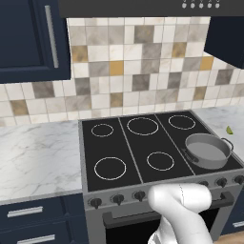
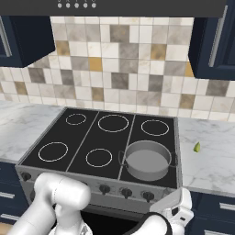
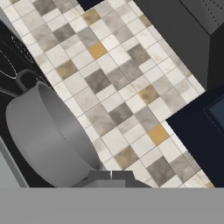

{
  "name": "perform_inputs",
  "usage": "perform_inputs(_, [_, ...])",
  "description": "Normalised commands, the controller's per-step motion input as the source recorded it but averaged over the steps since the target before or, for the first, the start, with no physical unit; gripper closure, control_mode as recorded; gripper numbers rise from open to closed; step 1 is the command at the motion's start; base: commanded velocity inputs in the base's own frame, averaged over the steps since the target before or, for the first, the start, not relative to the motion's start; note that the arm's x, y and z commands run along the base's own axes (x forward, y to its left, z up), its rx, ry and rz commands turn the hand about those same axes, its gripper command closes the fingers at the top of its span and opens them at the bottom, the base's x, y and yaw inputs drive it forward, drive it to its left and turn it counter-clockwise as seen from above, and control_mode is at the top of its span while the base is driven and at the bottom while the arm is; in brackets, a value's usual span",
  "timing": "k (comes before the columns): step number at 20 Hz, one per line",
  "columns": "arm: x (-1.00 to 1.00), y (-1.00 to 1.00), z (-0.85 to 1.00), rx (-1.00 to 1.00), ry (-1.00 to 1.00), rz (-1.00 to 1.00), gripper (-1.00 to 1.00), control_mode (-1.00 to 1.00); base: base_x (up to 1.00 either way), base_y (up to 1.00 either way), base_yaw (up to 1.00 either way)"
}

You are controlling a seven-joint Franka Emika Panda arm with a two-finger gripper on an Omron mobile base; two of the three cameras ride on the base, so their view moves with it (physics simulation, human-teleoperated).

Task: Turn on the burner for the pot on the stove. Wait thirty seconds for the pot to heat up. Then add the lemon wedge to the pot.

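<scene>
The grey pot sits on the front right burner of the black stove, empty inside. The hand view looks across at the pot from close. A small yellow-green lemon wedge lies on the marble counter right of the stove. My gripper is shut with nothing in it, its tips pressed together near the pot. The white hand sits at the stove's front right corner, above the level of the cooktop.
Marble counters flank the stove. A tiled wall stands behind it, with dark blue cabinets and a range hood above. My own white arm blocks the middle of the stove front.
</scene>
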Motion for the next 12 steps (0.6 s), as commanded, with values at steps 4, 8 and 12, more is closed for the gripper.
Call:
perform_inputs(4, [0.0, 0.0, 0.0, 0.0, 0.0, 0.0, 1.0, -1.0, 0.0, 0.0, 0.0])
perform_inputs(8, [0.0, 0.0, 0.0, 0.0, 0.0, 0.0, 1.0, -1.0, 0.0, 0.0, 0.0])
perform_inputs(12, [0.0, 0.0, 0.0, 0.0, 0.0, 0.0, 1.0, -1.0, 0.0, 0.0, 0.0])
